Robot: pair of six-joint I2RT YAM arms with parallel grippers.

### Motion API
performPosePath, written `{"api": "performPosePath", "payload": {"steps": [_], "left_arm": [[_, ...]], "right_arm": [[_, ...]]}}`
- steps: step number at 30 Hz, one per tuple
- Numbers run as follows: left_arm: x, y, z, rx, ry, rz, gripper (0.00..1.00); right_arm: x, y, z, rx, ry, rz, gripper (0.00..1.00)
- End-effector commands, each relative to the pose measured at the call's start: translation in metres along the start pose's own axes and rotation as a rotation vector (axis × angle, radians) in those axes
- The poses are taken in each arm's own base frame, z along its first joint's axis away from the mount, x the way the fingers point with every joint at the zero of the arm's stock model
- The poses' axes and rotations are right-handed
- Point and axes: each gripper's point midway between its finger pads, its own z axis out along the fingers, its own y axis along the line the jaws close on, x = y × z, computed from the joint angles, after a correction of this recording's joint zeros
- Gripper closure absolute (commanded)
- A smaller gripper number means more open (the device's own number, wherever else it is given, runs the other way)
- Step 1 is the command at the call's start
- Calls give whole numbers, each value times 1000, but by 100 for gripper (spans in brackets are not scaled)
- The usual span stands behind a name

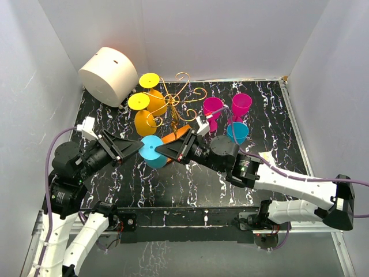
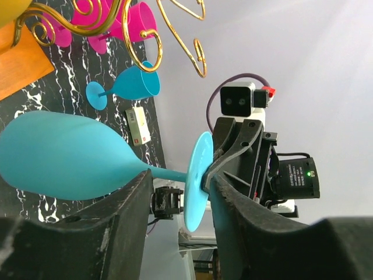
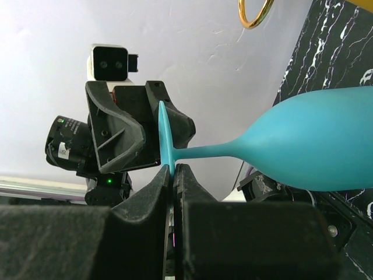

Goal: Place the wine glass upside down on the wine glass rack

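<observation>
A cyan wine glass (image 1: 151,151) hangs in the air between both grippers, upside down in front of the wine glass rack (image 1: 173,98), a gold wire stand on a wooden base (image 1: 177,137). My right gripper (image 3: 173,170) is shut on the rim of the glass's foot (image 3: 164,137). My left gripper (image 2: 179,186) is open, its jaws standing either side of the stem (image 2: 166,173) and foot (image 2: 197,181), with a gap showing on the bowl side. The bowl (image 2: 64,156) points down toward the table.
Two yellow-orange glasses (image 1: 151,104) hang upside down on the rack. Two pink glasses (image 1: 226,106) and another cyan glass (image 1: 237,131) stand on the black marbled table at the right. A white cylinder (image 1: 109,75) lies at the back left. White walls enclose the table.
</observation>
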Motion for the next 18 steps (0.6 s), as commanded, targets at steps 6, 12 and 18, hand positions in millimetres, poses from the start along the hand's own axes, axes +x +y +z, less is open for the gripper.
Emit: {"api": "performPosePath", "payload": {"steps": [6, 12, 18], "left_arm": [[10, -18, 3, 97, 87, -14, 79], [2, -21, -1, 58, 45, -3, 100], [-9, -40, 4, 132, 13, -44, 100]], "right_arm": [[0, 30, 3, -115, 20, -25, 100], [4, 32, 7, -136, 40, -44, 100], [-10, 27, -3, -96, -31, -101, 47]]}}
